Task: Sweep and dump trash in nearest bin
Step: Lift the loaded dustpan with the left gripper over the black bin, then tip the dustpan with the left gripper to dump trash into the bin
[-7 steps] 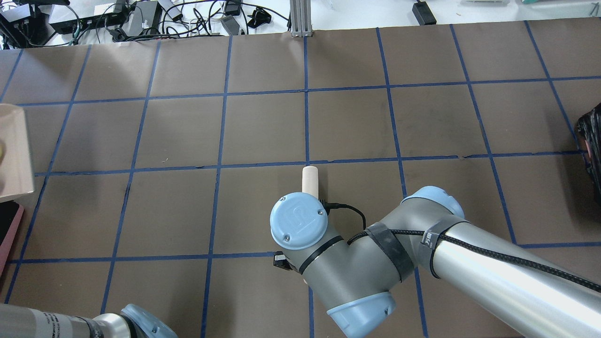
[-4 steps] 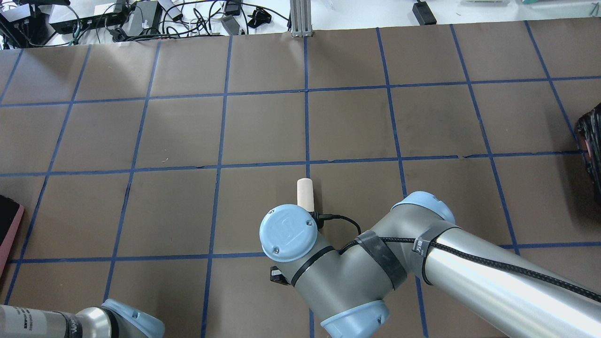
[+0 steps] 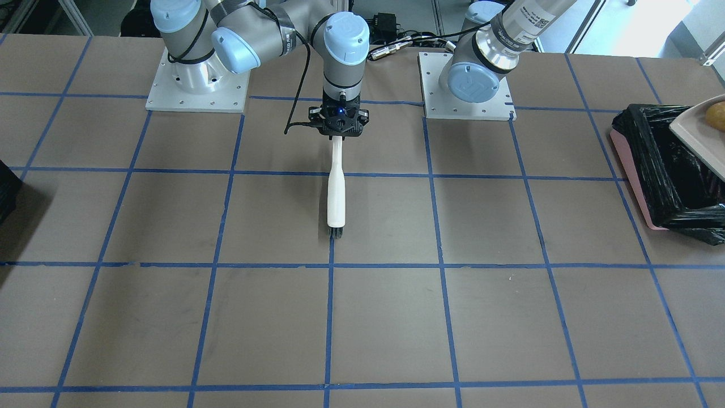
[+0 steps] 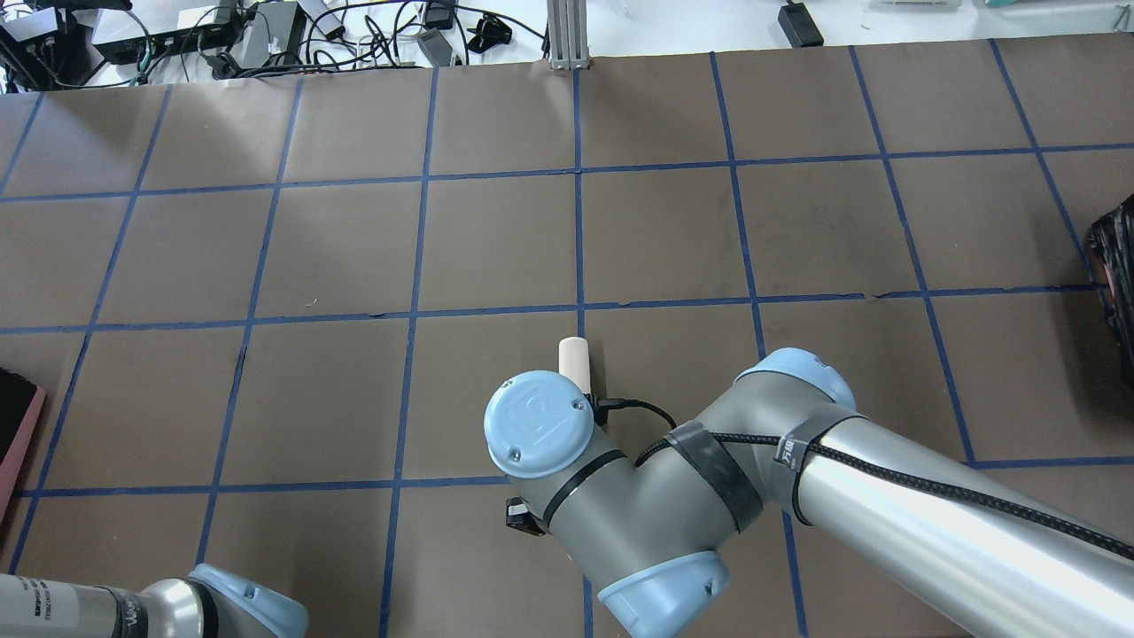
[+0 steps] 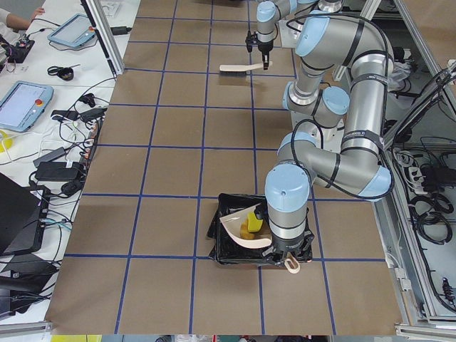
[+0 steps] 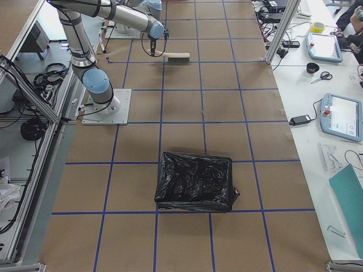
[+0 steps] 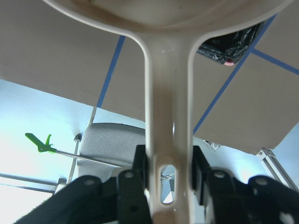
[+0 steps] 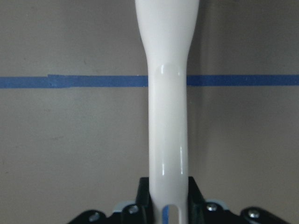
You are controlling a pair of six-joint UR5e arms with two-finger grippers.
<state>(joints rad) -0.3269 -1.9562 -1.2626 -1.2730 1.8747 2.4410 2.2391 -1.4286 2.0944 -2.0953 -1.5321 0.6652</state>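
My left gripper (image 7: 168, 163) is shut on the handle of the white dustpan (image 5: 239, 231). It holds the pan tilted over the pink bin (image 3: 634, 170), which is lined with a black bag (image 5: 231, 249). A yellow-green foam block (image 5: 254, 214) and a golden-brown lump (image 3: 716, 115) lie in the pan. I cannot make out the tan crescent piece. My right gripper (image 3: 338, 133) is shut on the white brush (image 3: 336, 192), whose bristles point down at mid-table. Its handle also shows in the right wrist view (image 8: 168, 116).
A second bin covered in a black bag (image 6: 195, 181) stands at the table's end on my right and shows at the overhead view's right edge (image 4: 1116, 266). The brown table (image 4: 496, 239) carries a blue tape grid. Cables and boxes lie beyond the far edge.
The dustpan at the overhead view's left edge a second ago has left that view. My right arm has drawn the brush a little toward my base.
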